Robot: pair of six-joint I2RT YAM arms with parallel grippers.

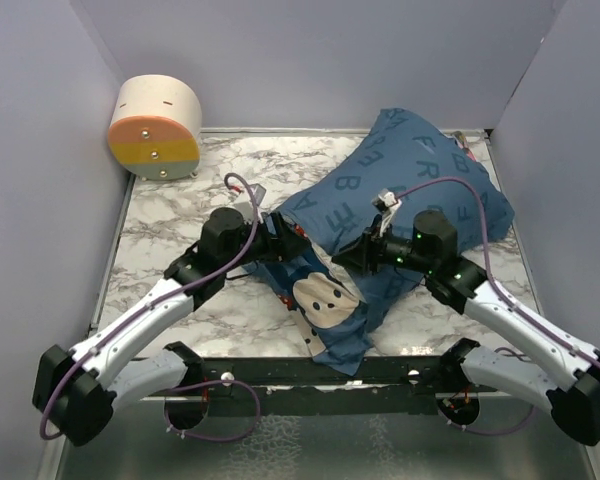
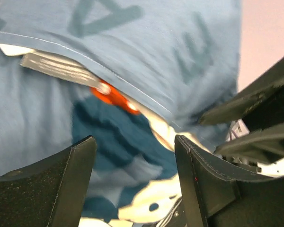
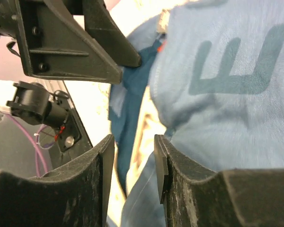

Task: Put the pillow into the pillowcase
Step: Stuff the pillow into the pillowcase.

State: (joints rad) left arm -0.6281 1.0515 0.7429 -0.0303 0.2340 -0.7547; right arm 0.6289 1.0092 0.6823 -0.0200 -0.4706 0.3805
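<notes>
The light blue pillowcase (image 1: 410, 170) with dark blue letters lies bulging from the back right to the middle of the table. Its mouse-face end (image 1: 325, 300) droops over the near edge. The pillow is almost wholly hidden inside. In the left wrist view only a white sliver (image 2: 7, 48) and a printed label (image 2: 57, 68) show under the case's hem (image 2: 146, 47). My left gripper (image 1: 285, 240) (image 2: 135, 142) is open at the case's left side. My right gripper (image 1: 348, 255) (image 3: 134, 139) faces it, narrowly open, beside the bulging fabric (image 3: 227, 94).
A round box (image 1: 157, 128) with orange, yellow and teal bands stands at the back left. The marble tabletop (image 1: 180, 210) is walled on three sides. A dark rail (image 1: 310, 372) runs along the near edge. The left gripper's body (image 3: 71, 42) shows close in the right wrist view.
</notes>
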